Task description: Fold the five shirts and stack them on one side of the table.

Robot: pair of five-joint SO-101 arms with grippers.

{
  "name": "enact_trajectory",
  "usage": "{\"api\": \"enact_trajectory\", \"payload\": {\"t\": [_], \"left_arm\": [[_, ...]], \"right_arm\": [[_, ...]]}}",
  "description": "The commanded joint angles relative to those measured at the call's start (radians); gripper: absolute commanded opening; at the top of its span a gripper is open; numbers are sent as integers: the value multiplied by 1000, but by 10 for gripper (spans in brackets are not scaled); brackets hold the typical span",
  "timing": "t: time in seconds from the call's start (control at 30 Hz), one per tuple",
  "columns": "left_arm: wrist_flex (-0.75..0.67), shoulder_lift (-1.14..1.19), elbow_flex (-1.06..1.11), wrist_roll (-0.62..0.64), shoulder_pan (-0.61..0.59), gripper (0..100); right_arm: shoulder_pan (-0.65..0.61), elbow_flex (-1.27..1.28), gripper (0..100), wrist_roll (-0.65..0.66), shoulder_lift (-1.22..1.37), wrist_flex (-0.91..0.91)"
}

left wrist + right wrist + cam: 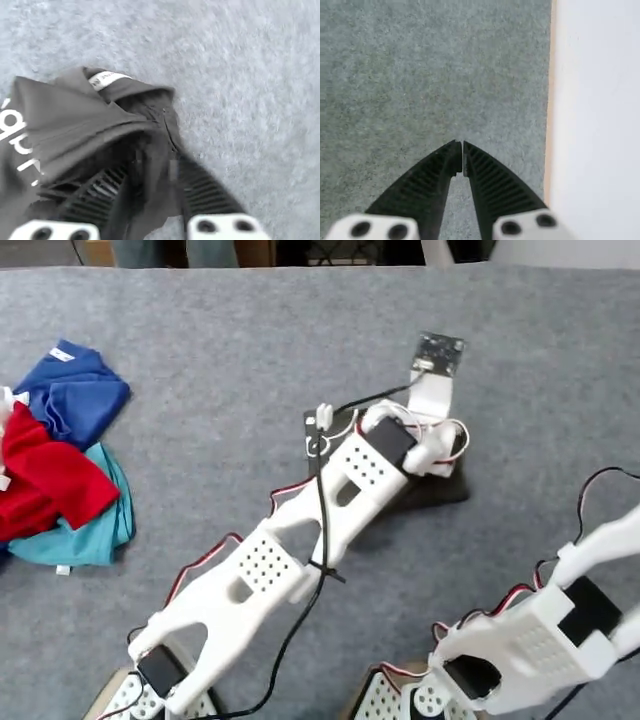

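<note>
I have my left gripper (150, 162) opening around a fold of the black shirt (75, 125), my right gripper (459, 152) pinched shut on nothing over bare grey table (395, 75) away from that shirt, and the blue shirt (75, 390), red shirt (45, 475) and teal shirt (85, 535) heaped well apart from it.

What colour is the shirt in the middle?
Black shirt with white lettering, best seen in left wrist view.

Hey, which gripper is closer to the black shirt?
Left. The left gripper is opening around the black shirt; the right gripper hangs shut over the grey table cover, away from it.
</note>
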Motion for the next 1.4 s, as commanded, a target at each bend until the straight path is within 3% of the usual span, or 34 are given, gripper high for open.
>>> {"api": "enact_trajectory", "payload": {"t": [0.0,0.17,0.37,0.5,0.67,0.77,0.9,1.1,1.37], "left_arm": [[29,-43,-62,112,-25,307],[91,-209,-58,83,-134,277],[267,-377,-56,-57,-387,21],[397,-350,-53,-158,-510,28],[396,-264,70,-236,-627,29],[359,-141,203,-207,-638,29],[327,20,220,-150,-656,29],[367,78,38,-178,-690,29],[364,135,-59,-178,-697,29]], "right_arm": [[-31,-50,15,5,-58,5],[-110,-74,15,5,-51,68],[-388,47,15,-35,-50,126],[-580,166,15,-135,-54,132],[-822,231,15,-227,-41,158],[-901,272,15,-255,8,124],[-921,291,15,-336,120,20],[-891,291,15,-365,257,-114],[-727,291,15,-364,348,-304]]}}
